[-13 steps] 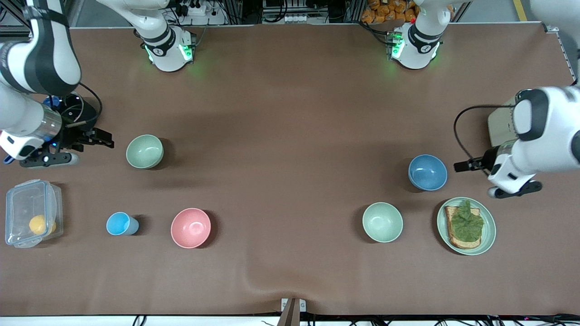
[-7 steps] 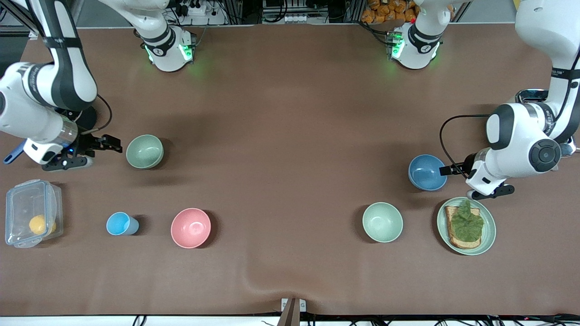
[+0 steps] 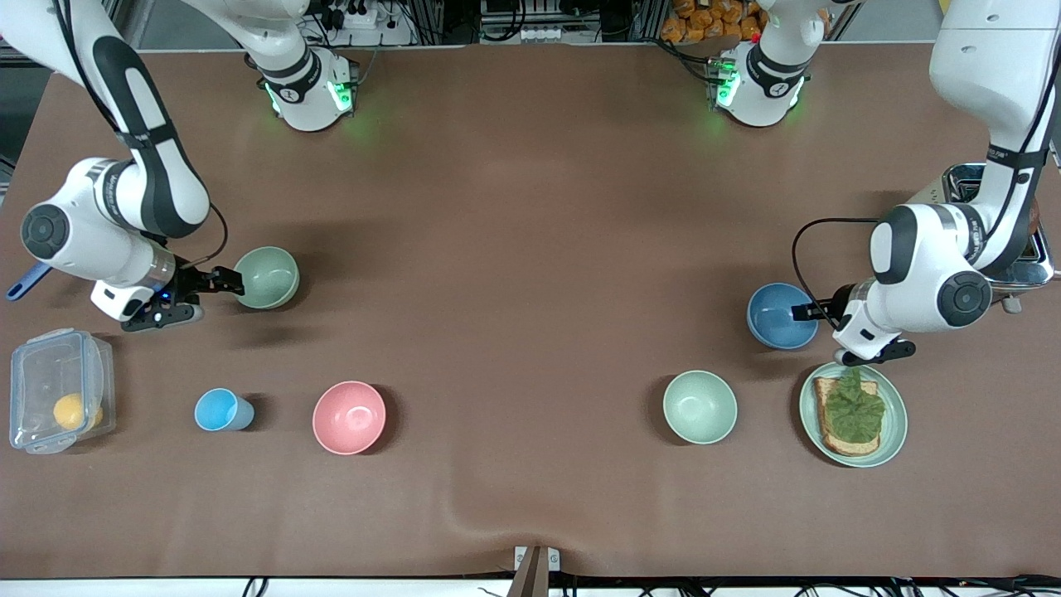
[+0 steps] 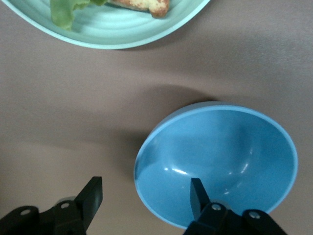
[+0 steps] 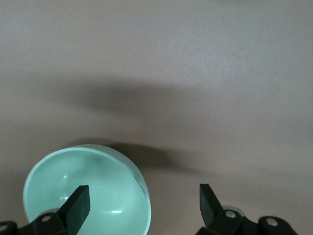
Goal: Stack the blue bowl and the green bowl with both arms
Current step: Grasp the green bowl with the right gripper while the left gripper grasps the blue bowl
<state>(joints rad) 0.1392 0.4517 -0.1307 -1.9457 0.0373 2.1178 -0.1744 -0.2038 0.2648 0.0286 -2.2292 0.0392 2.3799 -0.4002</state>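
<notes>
The green bowl (image 3: pixel 265 278) stands upright toward the right arm's end of the table. My right gripper (image 3: pixel 230 283) is open at its rim. In the right wrist view the gripper (image 5: pixel 143 200) straddles the rim of the green bowl (image 5: pixel 88 191), one finger over the inside and one outside. The blue bowl (image 3: pixel 782 315) stands upright toward the left arm's end. My left gripper (image 3: pixel 801 313) is open at its rim. In the left wrist view the gripper (image 4: pixel 145 196) straddles the rim of the blue bowl (image 4: pixel 220 156) the same way.
A mint-green bowl (image 3: pixel 700 406) and a mint plate (image 3: pixel 891 431) with toast and lettuce lie nearer the camera than the blue bowl. A pink bowl (image 3: pixel 349 417), a light-blue cup (image 3: pixel 220 410) and a clear lidded box (image 3: pixel 50 377) lie nearer than the green bowl. A silver appliance (image 3: pixel 966 178) stands by the left arm.
Both arms have swung in. The right gripper has moved up to the green bowl's rim. The left gripper has moved up to the blue bowl's rim. The bowls have not moved.
</notes>
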